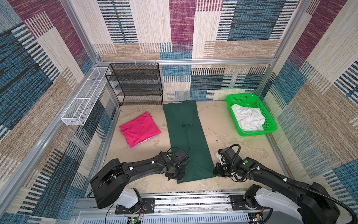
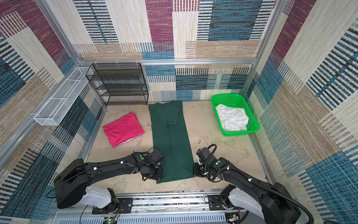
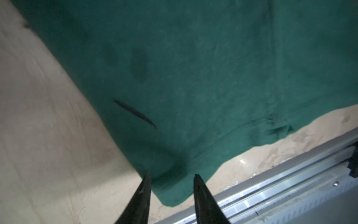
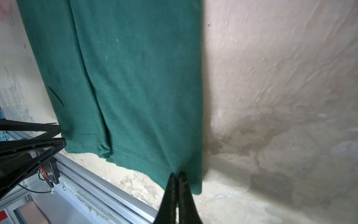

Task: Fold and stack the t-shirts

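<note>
Right gripper has its 2 fingers pressed together on the near right hem corner of the dark green t-shirt, pinching the cloth at the stitched edge. Left gripper stands with its jaws apart, straddling the near left hem corner and not yet clamped.

In both top views the shirt lies in the middle of the table as 1 long strip, sides folded in, hem toward the robot and collar end by the back wall. The pink t-shirt sits folded square to its left, well apart from it.

My reading is that the step in hand is taking both hem corners for the crosswise fold. Next, the left jaws should close on their corner. Both arms should then lift evenly and carry the hem toward the collar, keeping the strip taut so that it does not skew.
</note>
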